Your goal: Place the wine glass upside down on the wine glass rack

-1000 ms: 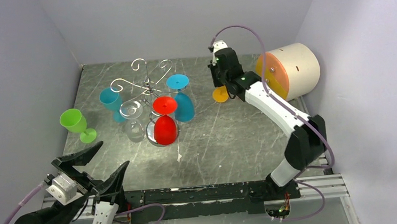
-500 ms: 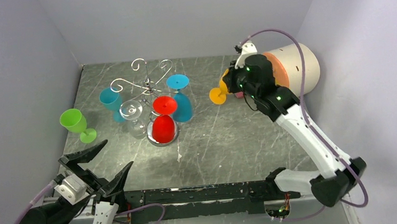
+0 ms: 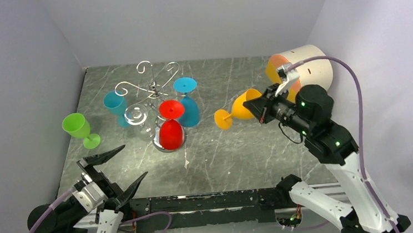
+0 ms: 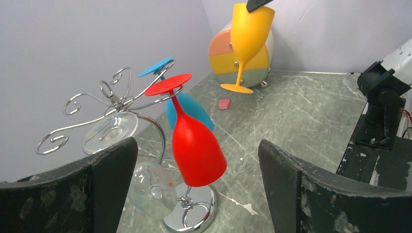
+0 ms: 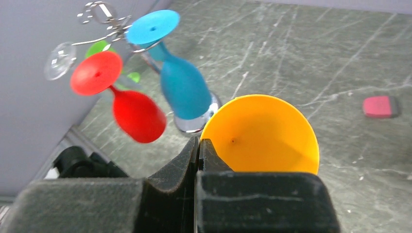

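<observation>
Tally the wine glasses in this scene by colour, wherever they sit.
Blue: 2, the hung blue glass and the upright blue glass
Red glass: 1
Clear glass: 1
Green glass: 1
Orange glass: 1
Total: 6

No readable text, label, brand, number or sign anywhere (glasses, rack and arms all unmarked).

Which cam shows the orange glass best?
Left wrist: the orange glass shows whole, bowl, stem and foot. Top external shows it small, tilted in the right hand. Right wrist sees only its bowl end-on.
</observation>
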You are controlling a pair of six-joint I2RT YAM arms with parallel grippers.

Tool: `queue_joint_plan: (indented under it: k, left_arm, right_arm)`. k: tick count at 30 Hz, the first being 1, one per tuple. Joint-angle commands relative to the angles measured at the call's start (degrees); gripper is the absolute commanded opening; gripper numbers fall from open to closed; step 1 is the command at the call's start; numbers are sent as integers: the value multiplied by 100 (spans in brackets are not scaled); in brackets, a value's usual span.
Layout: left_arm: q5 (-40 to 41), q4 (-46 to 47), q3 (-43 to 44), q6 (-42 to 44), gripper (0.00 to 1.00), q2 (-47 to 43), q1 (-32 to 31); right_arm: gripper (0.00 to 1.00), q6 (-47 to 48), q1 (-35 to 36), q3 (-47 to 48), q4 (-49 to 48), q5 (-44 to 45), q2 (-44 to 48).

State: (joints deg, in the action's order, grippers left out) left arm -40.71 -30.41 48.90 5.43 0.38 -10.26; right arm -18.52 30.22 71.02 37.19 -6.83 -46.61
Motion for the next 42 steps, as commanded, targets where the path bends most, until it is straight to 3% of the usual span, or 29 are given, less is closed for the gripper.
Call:
queue_joint_plan:
  k: [1, 4, 10, 19, 24, 33, 42]
  left_arm:
    - [-405, 272, 23, 426, 98, 32, 68]
    - [-414, 431, 16, 507, 98, -22, 68]
    - [-1436, 881, -356, 574, 97, -162, 75]
    - [-2624, 861, -293, 894, 88, 309, 94]
    - [-3055, 641, -225, 1108, 82, 469, 116]
    - [-3283, 590, -337, 1333, 79, 532, 137]
    - [-3440, 649, -234, 1536, 78, 939, 147]
  right_arm:
    - [0, -254, 2, -57, 92, -939, 397]
    - [0, -332, 1, -158, -6, -1585, 560]
    - [0, -527, 3, -93, -279, -2869, 497]
    - [0, -1782, 1, -638, -1978, -4539, 578]
    - [0, -2863, 5, -1278, -3487, -4938, 377]
    - [0, -3472, 10, -1326, -4357, -4981, 74]
    - [0, -3143, 32, -1183, -4034, -5003, -287]
